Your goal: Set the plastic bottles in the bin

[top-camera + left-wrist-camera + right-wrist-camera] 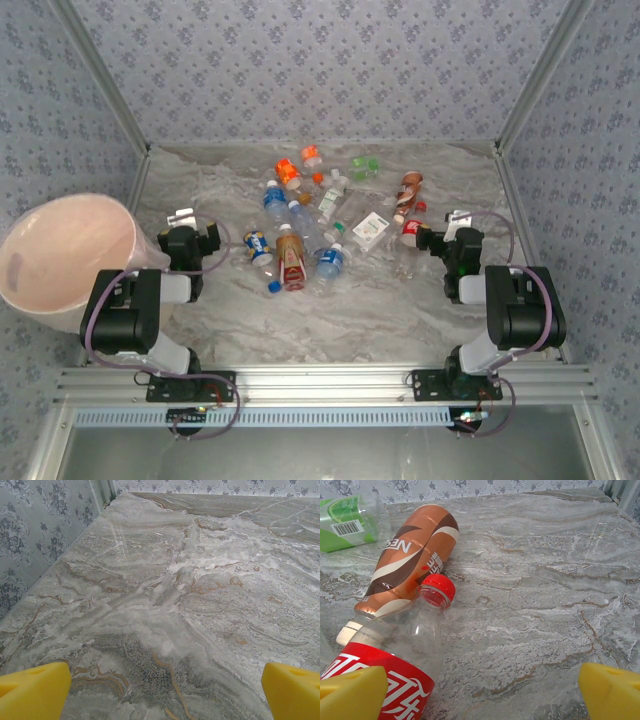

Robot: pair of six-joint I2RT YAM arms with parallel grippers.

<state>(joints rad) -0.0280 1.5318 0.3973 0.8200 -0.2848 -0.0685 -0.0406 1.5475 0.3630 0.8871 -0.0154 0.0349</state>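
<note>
Top view: the bin [88, 238] stands at the left edge of the table [330, 320], overhanging the frame, mouth up and tilted a little toward the camera. Its inner wall shows plain pink.

The plastic bottles [291, 258] lie scattered in a loose heap on the table to the right of the bin, well apart from it. All of those seen rest on the marble, outside the bin. Caps seen are orange, blue, red, green and white. Most lie on their sides, and some are crushed.

The left gripper [183, 222] sits just beside the bin's right wall, between the bin and the heap. In the left wrist view, the left gripper [165, 692] has its jaws spread wide; the yellow fingertips [35, 690] sit at the two lower corners, with bare marble between them.

The right gripper [458, 222] is on the far side of the heap from the bin, at the heap's right edge. In the right wrist view, the right gripper [482, 692] also has its jaws spread wide. A red-capped bottle [405, 645] with a red label lies on its side just beside the bin-side fingertip [350, 692]; whether they touch cannot be told. A brown-labelled bottle [410, 560] lies against its cap end. A green-labelled bottle [350, 522] lies beyond, toward the bin side.
</note>
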